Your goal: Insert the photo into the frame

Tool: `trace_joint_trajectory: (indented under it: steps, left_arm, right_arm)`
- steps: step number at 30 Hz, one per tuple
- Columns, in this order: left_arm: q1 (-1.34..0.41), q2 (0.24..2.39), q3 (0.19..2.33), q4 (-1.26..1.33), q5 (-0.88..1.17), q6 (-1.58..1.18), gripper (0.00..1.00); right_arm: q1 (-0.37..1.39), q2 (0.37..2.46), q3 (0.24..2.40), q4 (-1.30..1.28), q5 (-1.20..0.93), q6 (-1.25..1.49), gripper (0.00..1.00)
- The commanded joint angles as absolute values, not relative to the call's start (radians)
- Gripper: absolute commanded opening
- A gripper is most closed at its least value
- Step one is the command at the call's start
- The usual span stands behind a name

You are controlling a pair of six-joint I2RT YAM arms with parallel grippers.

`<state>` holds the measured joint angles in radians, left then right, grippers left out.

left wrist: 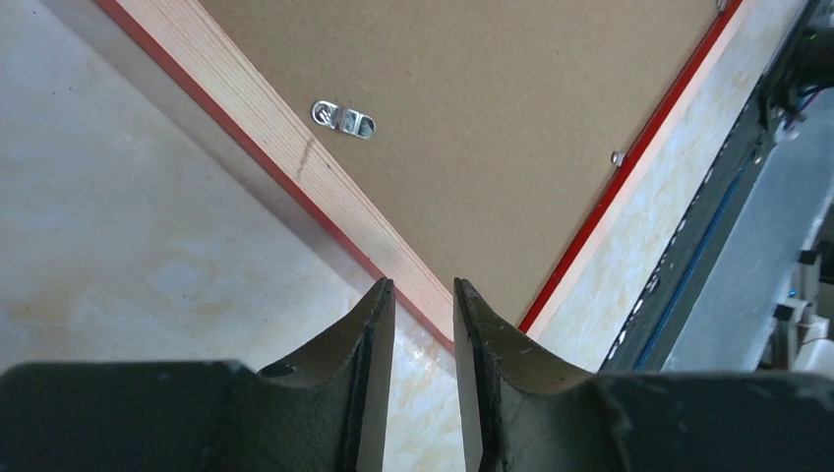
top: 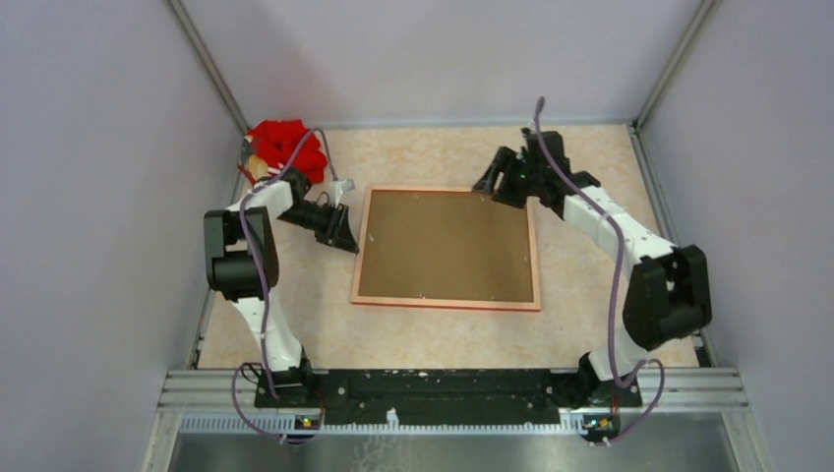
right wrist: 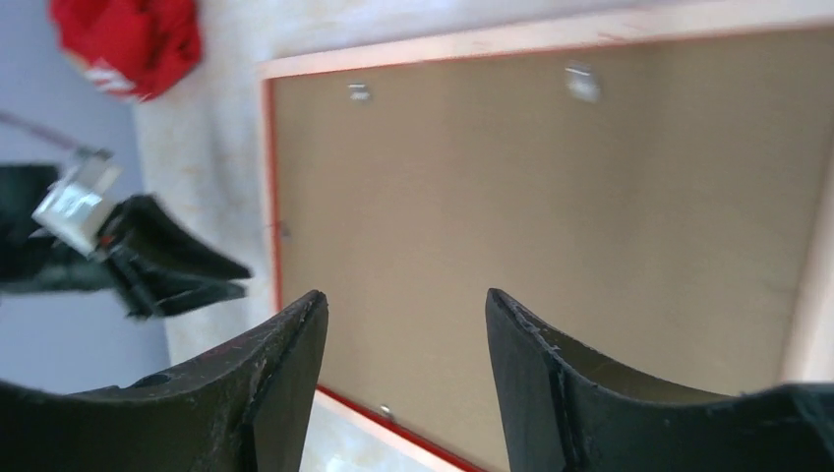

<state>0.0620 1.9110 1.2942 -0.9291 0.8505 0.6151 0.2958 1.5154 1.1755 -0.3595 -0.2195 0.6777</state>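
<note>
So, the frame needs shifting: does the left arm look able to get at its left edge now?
Probably yes: the left gripper sits right beside the frame, jaws slightly apart, nothing blocking the way.

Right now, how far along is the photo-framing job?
Done: the frame lies back-up, brown backing panel seated in it. In hand: nothing; left hand and right hand are empty at its edges. Left: unclear, no photo shows, so it may be underneath or missing.
</note>
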Motion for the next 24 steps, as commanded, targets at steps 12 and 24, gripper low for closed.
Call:
trace_joint_trajectory:
  steps: [12, 24]
  left_arm:
    - [0.066, 2.007, 1.288, -0.845, 0.908, 0.505, 0.22]
    - [0.066, 1.992, 1.252, -0.793, 0.872, 0.480, 0.20]
  right_arm:
    - [0.619, 2.197, 1.780, -0.282, -0.512, 0.625, 0.54]
    - [0.723, 2.402, 1.943, -0.250, -0.583, 0.684, 0.52]
